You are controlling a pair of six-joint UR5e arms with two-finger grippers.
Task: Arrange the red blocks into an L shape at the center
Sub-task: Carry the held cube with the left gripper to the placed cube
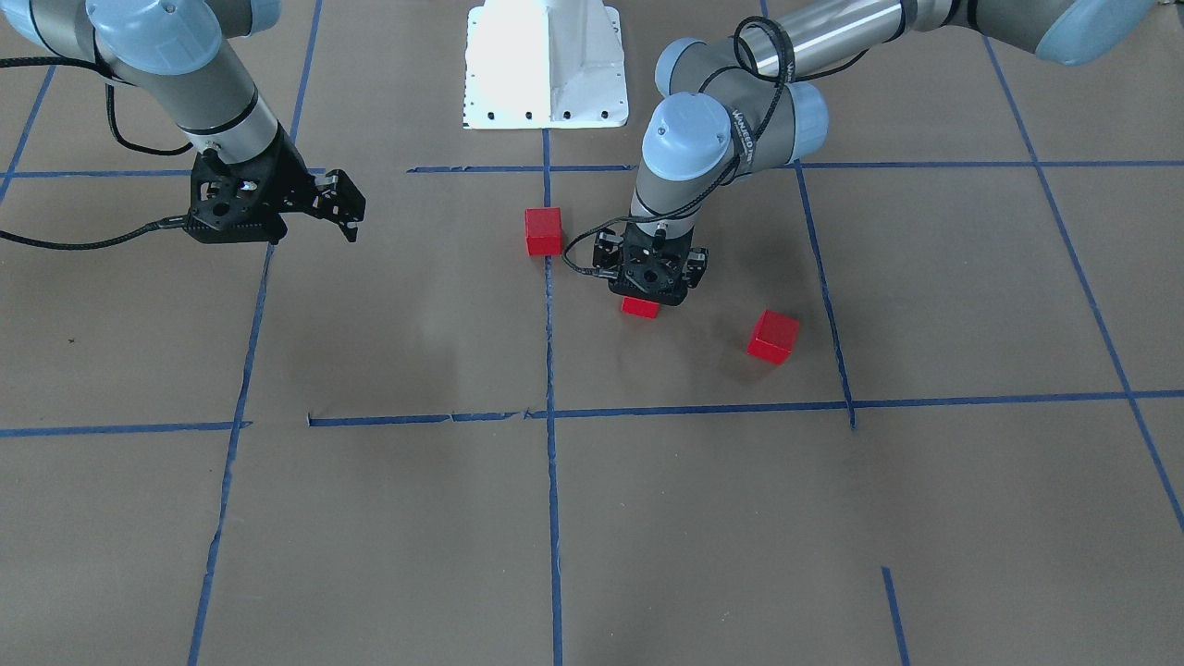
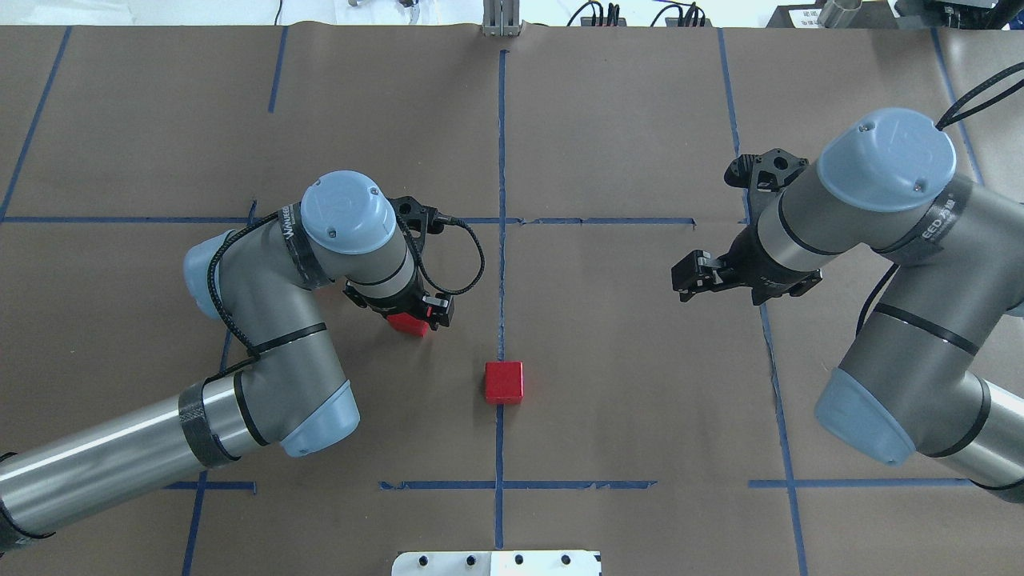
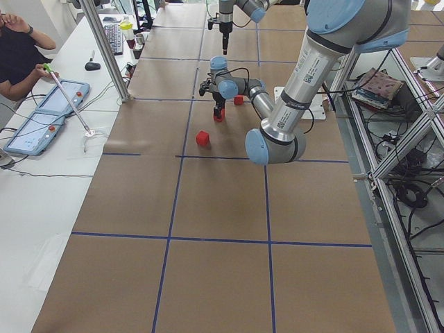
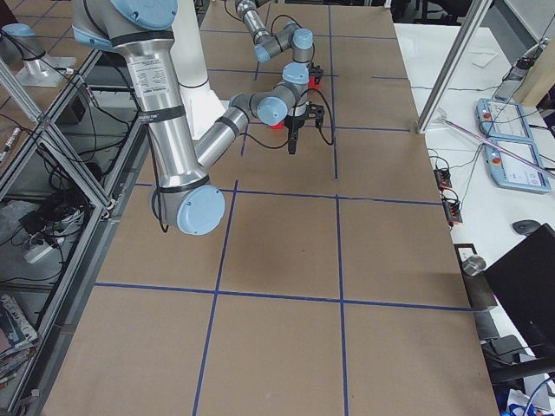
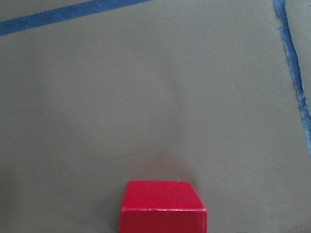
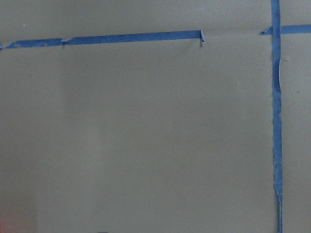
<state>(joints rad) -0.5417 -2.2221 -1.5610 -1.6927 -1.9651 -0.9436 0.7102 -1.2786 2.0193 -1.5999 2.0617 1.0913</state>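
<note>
Three red blocks lie on the brown paper. One red block (image 1: 543, 231) (image 2: 504, 382) sits on the blue centre tape line (image 1: 548, 314). A second (image 1: 640, 308) (image 2: 408, 323) (image 5: 163, 208) is right under my left gripper (image 1: 649, 301) (image 2: 416, 316), which points straight down and stands low over it. Its fingers are hidden, so I cannot tell whether it grips the block. The third block (image 1: 773, 337) (image 3: 202, 138) lies apart, farther out on my left, hidden under my left arm in the overhead view. My right gripper (image 1: 351, 208) (image 2: 686, 276) hovers open and holds nothing, well off to my right.
The white base plate (image 1: 546, 65) (image 2: 496, 563) stands at the robot's edge of the table. Blue tape lines cross the paper in a grid. A person (image 3: 17, 55) sits at a white side bench with tablets, beyond a metal post (image 3: 104, 48).
</note>
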